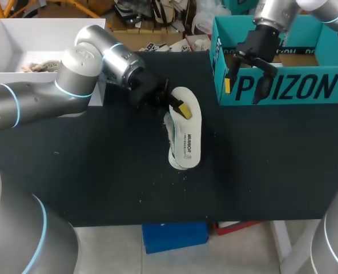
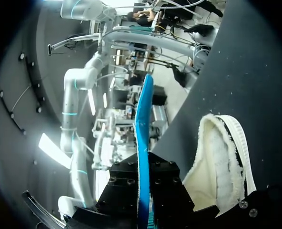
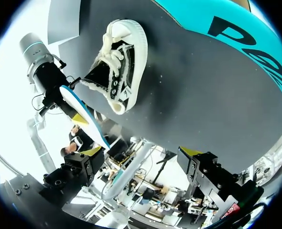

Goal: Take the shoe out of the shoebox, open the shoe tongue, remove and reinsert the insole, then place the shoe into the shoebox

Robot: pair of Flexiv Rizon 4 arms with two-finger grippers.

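**Helper:** Where do things stand?

**Me:** My left gripper (image 1: 174, 105) is clamped on the blue insole (image 2: 143, 124), one finger on each face, so it stands edge-on ahead of my wrist. The shoe (image 3: 117, 67) stands on its sole on the black table (image 1: 100, 171), just beside those fingers, with its fleecy opening turned towards them. It is outside the teal shoebox (image 1: 283, 85), which sits at the far side of the table on my right.

**Helper:** And your other arm?

**Me:** My right gripper (image 3: 141, 152) hangs over the shoebox's front wall, fingers wide apart, nothing between them.

**Helper:** So the insole goes back in now?

**Me:** That's how I read it. The insole is out of the shoe, so refitting is the step in hand. I'd turn it so the toe end leads and its flat face runs parallel to the sole. Then I'd slide it in low along the footbed rather than poke it at the lining.

**Helper:** What could spoil it?

**Me:** The shoe is loose and upright, so a push will likely skate it across the table. I'd bring the right gripper down first to pin the toe or sole. I'm also holding the insole partway along, so I'd expect to let go once the front is seated and then press the heel end flat. I cannot tell from here whether the tongue is pulled open far enough.
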